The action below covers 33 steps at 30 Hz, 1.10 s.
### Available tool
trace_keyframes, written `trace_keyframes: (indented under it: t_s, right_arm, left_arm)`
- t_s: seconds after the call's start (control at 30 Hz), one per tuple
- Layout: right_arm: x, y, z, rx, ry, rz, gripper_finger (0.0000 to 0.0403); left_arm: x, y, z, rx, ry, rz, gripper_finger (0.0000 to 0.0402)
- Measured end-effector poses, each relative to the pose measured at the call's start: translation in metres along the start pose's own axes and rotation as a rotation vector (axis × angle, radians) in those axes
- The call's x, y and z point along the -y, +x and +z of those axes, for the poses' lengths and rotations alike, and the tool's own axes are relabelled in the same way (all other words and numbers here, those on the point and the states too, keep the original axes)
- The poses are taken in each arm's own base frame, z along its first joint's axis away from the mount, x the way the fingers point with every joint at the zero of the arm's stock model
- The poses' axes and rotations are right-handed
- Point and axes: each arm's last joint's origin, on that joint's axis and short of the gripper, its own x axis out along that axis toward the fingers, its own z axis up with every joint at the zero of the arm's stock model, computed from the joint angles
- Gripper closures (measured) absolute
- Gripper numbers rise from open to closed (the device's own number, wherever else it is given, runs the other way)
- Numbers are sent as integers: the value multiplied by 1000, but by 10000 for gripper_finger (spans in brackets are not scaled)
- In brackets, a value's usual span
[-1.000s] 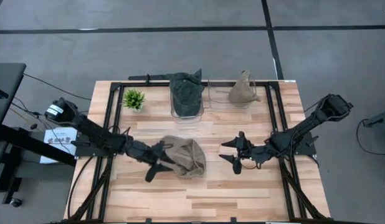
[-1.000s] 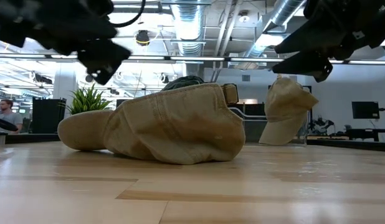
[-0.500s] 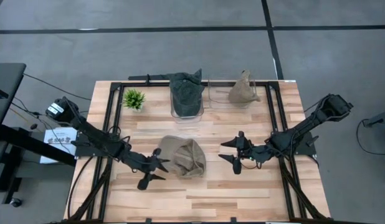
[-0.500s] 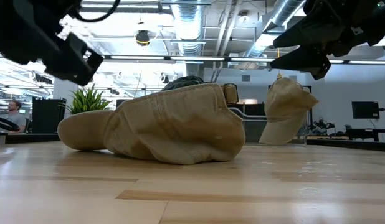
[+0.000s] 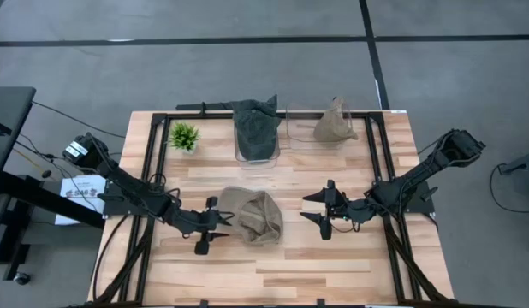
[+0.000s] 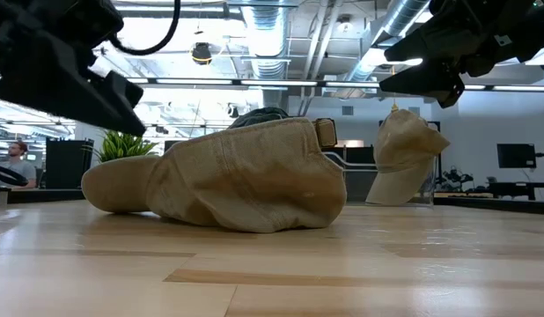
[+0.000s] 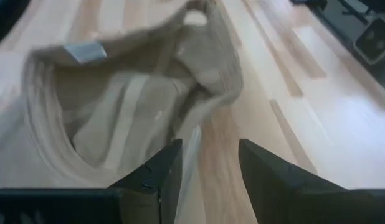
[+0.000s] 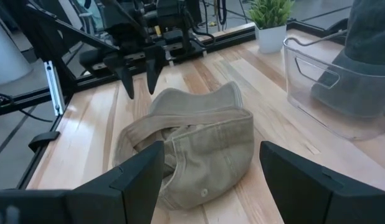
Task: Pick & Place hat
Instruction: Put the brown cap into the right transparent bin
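Wooden table (image 5: 350,257) boards hold a tan hat (image 5: 253,216) in the middle. Left gripper (image 5: 205,235) sits just beside it, fingers apart, empty. Right gripper (image 5: 320,210) waits partly open, empty. Farther back stand two clear bins (image 5: 306,141) with hats and a small plant (image 5: 184,135).

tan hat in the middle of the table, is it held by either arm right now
No, the tan hat lies free on the table, with the left gripper beside it.

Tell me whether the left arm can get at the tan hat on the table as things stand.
Probably yes. The left gripper hangs open right beside the tan hat, its fingers pointing at the hat's open edge with nothing between them. The right gripper waits, open, on the hat's other side.
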Motion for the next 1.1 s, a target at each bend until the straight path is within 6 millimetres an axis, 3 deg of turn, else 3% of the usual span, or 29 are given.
trace_keyframes:
  t_s: [0.2, 1.1]
  right_arm:
    - [0, 0, 0, 0, 0, 1, 148]
    - [0, 0, 0, 2, 2, 2, 148]
  left_arm:
    - [-2, -1, -10, -92, -19, 50, 247]
    - [-14, 6, -25, -217, -120, 161, 247]
